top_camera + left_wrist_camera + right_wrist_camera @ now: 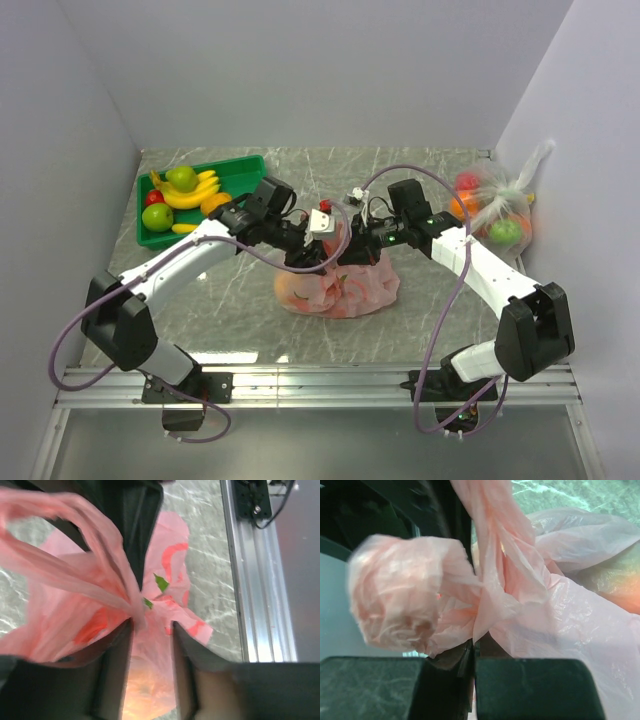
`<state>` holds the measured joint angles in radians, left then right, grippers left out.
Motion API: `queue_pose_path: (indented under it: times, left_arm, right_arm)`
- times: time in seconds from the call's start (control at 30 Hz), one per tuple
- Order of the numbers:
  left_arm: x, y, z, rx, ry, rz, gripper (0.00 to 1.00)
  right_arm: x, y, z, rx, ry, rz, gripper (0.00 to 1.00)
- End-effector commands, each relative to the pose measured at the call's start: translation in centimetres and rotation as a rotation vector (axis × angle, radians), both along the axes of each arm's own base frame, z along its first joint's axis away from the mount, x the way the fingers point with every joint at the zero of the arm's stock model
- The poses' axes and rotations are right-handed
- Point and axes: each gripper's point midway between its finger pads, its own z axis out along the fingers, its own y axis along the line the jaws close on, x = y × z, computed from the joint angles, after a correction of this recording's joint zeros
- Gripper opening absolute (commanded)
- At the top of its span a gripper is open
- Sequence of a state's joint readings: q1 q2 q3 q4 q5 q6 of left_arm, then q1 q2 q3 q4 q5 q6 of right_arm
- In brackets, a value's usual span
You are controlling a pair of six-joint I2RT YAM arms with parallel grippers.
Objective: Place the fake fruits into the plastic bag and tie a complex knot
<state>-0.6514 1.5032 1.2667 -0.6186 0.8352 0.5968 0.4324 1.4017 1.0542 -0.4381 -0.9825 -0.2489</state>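
While my right gripper (472,652) clamped the pink bag's (345,292) twisted handles (492,540) & my left gripper (150,630) was closing on them, a hard tug risked tearing thin plastic.

Plastic bag (340,285), counter centre: thin pink film, translucent, crinkled, soft sheen. Fake fruits (183,180), 10 o'clock: glossy moulded plastic, in smooth green plastic tray (245,170). Counter (250,300): grey veined stone look, smooth, semi-gloss. Right end effector (473,652): matt black, faintly grained.
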Motion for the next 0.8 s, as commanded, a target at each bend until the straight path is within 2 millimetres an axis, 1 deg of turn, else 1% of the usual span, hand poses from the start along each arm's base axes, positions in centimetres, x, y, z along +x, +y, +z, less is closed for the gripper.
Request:
queue_pose_path:
  times: [0.0, 0.03, 0.07, 0.1, 0.13, 0.17, 0.2, 0.23, 0.27, 0.3, 0.33, 0.37, 0.43, 0.5, 0.53, 0.6, 0.63, 0.7, 0.73, 0.77]
  left_arm:
    - [1.1, -0.6, 2.2, -0.066, -0.059, 0.049, 0.40]
    - [1.4, -0.8, 2.5, -0.079, -0.059, 0.056, 0.36]
    - [1.7, -1.3, 2.4, -0.087, -0.052, 0.054, 0.34]
    - [2.0, -1.7, 2.8, -0.097, -0.037, 0.061, 0.28]
    - [2.1, -2.0, 3.0, -0.106, -0.024, 0.058, 0.26]
    - [2.3, -2.3, 2.4, -0.097, 0.001, 0.058, 0.24]
    - [2.6, -2.7, 2.7, -0.106, 0.007, 0.060, 0.22]
    - [2.7, -2.9, 2.7, -0.111, 0.013, 0.059, 0.19]
    - [2.9, -3.1, 2.5, -0.112, 0.018, 0.064, 0.16]
    - [3.2, -3.3, 2.8, -0.124, 0.012, 0.069, 0.10]
    - [3.2, -3.5, 2.9, -0.130, 0.011, 0.064, 0.08]
    - [3.3, -3.6, 3.2, -0.137, 0.009, 0.063, 0.06]
    - [3.1, -3.9, 3.5, -0.146, 0.007, 0.048, 0.03]
    - [2.7, -4.1, 4.0, -0.156, 0.002, 0.011, 0.02]
    - [2.2, -4.0, 3.9, -0.149, 0.019, -0.002, 0.01]
    - [1.7, -4.1, 4.3, -0.164, 0.023, -0.028, 0.01]
    - [1.4, -4.0, 4.6, -0.170, 0.020, -0.034, 0.01]
    - [1.0, -3.8, 4.7, -0.169, 0.018, -0.043, 0.02]
    - [0.9, -3.7, 4.8, -0.167, 0.016, -0.043, 0.02]
    - [0.7, -3.5, 4.5, -0.154, 0.028, -0.039, 0.03]
  right_arm:
    - [-0.2, 0.3, 1.7, 0.047, -0.056, 0.027, 0.00]
    - [-0.3, 0.3, 1.6, 0.047, -0.047, 0.030, 0.00]
    - [-0.3, 0.3, 1.6, 0.048, -0.044, 0.031, 0.00]
    - [-0.3, 0.3, 1.6, 0.049, -0.042, 0.032, 0.00]
    - [-0.3, 0.4, 1.7, 0.051, -0.041, 0.035, 0.00]
    - [-0.3, 0.4, 1.7, 0.050, -0.038, 0.036, 0.00]
    - [-0.3, 0.4, 1.7, 0.050, -0.035, 0.035, 0.00]
    - [-0.3, 0.5, 1.7, 0.051, -0.032, 0.037, 0.00]
    - [-0.4, 0.5, 1.7, 0.052, -0.031, 0.041, 0.03]
    - [-0.5, 0.5, 1.7, 0.053, -0.029, 0.046, 0.06]
    - [-0.6, 0.5, 1.7, 0.053, -0.028, 0.052, 0.12]
    - [-0.6, 0.6, 1.6, 0.050, -0.025, 0.050, 0.15]
    - [-0.5, 0.7, 1.5, 0.048, -0.035, 0.053, 0.20]
    - [-0.3, 0.8, 1.3, 0.046, -0.031, 0.048, 0.20]
    - [-0.2, 0.9, 1.4, 0.046, -0.036, 0.047, 0.20]
    - [0.0, 1.0, 1.4, 0.043, -0.034, 0.047, 0.19]
    - [0.2, 1.0, 1.3, 0.040, -0.035, 0.043, 0.17]
    - [0.3, 1.1, 1.1, 0.035, -0.034, 0.041, 0.08]
    - [0.3, 1.1, 1.2, 0.037, -0.040, 0.041, 0.01]
    - [0.4, 1.1, 1.2, 0.037, -0.035, 0.033, 0.00]
